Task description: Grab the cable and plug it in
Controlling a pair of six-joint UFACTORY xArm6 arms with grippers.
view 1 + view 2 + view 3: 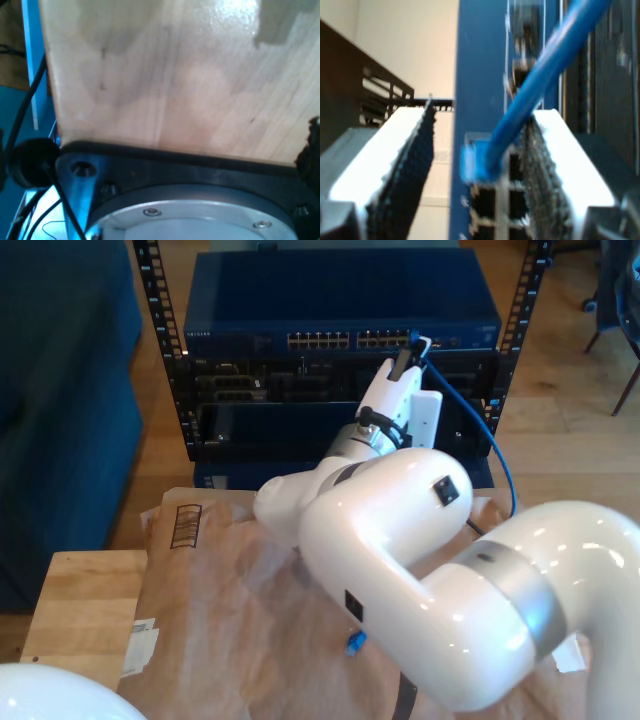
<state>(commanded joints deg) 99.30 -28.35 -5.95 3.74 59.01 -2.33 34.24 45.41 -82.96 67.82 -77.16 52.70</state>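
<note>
A lab or workshop: a network rack [165, 360] with switch [340, 310] beside a paper-covered workbench [80, 610].

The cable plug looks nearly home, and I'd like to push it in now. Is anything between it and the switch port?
Nothing visible. Between the fingers of my second hand, the cable plug sits right at the switch's ports, with no gap or obstruction apparent.

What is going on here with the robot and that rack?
My second end effector is at the ports of the blue network switch in the rack, with the plug of the blue cable between its open fingers at a port. The cable trails down the exterior view's right. My first wrist view looks at a wooden board.
</note>
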